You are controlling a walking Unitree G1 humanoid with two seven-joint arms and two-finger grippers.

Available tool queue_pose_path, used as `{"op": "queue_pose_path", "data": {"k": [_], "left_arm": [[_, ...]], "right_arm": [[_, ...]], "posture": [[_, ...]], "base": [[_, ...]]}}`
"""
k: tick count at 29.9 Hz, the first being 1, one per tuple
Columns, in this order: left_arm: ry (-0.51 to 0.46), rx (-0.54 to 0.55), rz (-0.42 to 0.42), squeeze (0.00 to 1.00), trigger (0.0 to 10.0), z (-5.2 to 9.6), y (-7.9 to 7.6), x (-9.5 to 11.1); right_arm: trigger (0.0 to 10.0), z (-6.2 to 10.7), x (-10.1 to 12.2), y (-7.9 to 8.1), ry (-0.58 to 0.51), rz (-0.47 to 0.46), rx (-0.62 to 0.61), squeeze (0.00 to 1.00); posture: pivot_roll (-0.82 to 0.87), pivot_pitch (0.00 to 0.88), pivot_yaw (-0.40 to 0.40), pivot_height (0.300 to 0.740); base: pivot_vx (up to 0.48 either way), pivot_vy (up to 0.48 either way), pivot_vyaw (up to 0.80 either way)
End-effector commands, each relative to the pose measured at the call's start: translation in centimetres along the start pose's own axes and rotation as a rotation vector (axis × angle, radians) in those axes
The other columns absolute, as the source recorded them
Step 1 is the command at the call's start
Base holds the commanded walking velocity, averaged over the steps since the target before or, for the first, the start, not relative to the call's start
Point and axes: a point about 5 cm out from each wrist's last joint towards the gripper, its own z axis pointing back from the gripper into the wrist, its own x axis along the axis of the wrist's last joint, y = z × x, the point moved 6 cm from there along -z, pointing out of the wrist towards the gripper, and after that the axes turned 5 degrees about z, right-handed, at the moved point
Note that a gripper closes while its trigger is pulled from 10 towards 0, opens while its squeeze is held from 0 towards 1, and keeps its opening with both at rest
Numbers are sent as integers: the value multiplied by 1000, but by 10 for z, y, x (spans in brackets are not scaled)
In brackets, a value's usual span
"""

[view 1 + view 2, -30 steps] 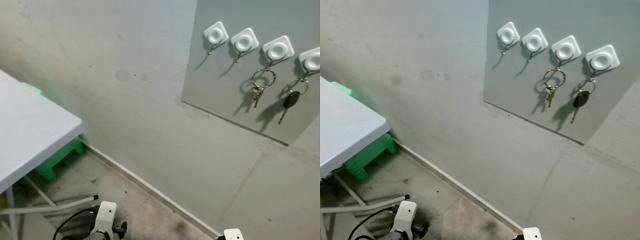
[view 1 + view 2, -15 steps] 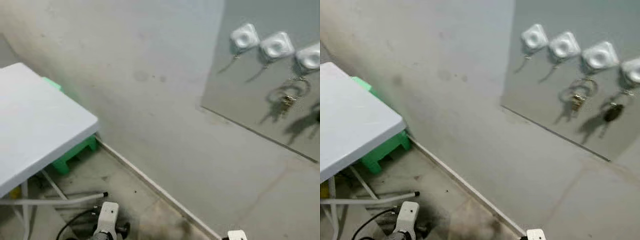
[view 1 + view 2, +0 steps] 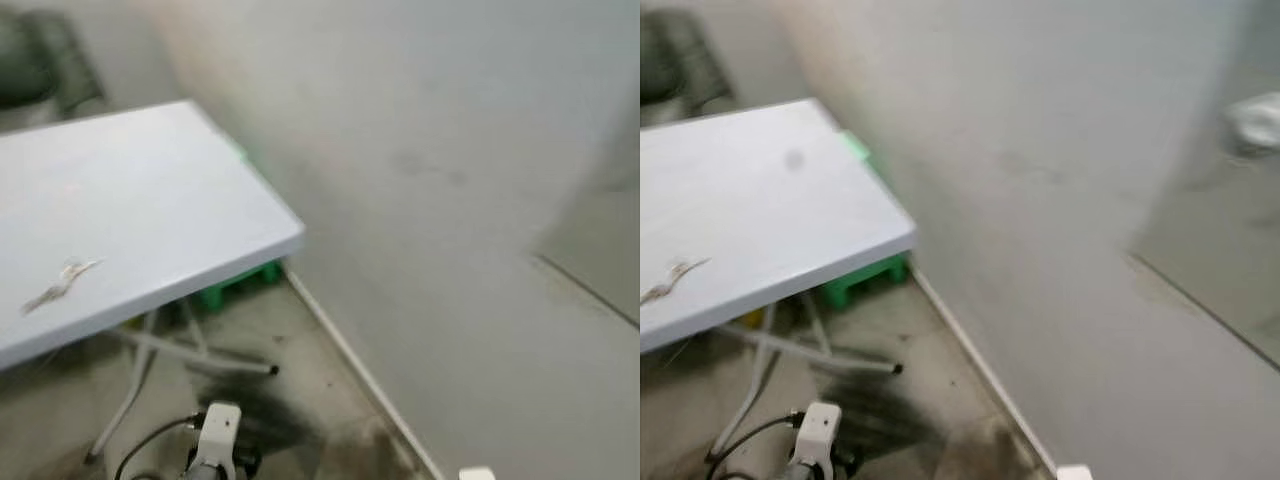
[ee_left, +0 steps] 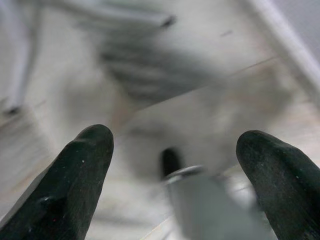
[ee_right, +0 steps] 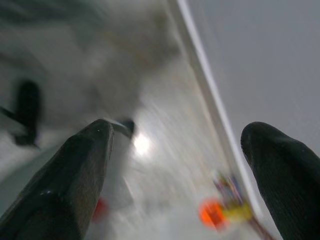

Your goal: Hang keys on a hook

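Observation:
A small bunch of keys (image 3: 60, 283) lies on the white table (image 3: 170, 190) at the left, blurred by motion. At the far right, on the grey wall panel (image 3: 1230, 230), one white hook (image 3: 1255, 118) is a smear. Both arms hang low by the floor. In the left wrist view my left gripper (image 4: 175, 145) is open over the floor with nothing between its fingers. In the right wrist view my right gripper (image 5: 180, 135) is open as well, empty, near the skirting of the wall.
A green plastic stool (image 3: 238, 290) sits under the table against the wall. White table legs (image 3: 150, 350) spread over the dirty floor. A dark chair (image 3: 40, 60) stands behind the table. Small coloured items (image 5: 222, 207) lie by the skirting.
The camera has swung left: the hook panel with its hung keys has slid off to the right, and the table top with the loose keys has come into view. Both arms still hang low.

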Motion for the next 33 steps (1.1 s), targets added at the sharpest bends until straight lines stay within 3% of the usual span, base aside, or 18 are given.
{"op": "queue_pose_path", "data": {"k": [1,26,29,33], "left_arm": [[-20,-28,-4,0,10000,-3,-14,7],[-41,-49,6,0,10000,-3,-20,12],[-44,-49,18,0,10000,-3,-20,13],[-48,-52,33,0,10000,-4,-21,14]], "right_arm": [[10000,3,-12,-7,33,5,-16,0],[10000,3,-11,-12,20,7,-18,0],[10000,3,-8,-15,9,-71,-29,0],[10000,3,-7,-15,5,-45,-26,0]], "posture": [[-47,0,0,740],[-49,0,-9,740],[-49,0,-9,740],[-50,0,-11,740]], "base": [[0,0,800],[0,0,800],[0,0,198],[0,0,0]]}}
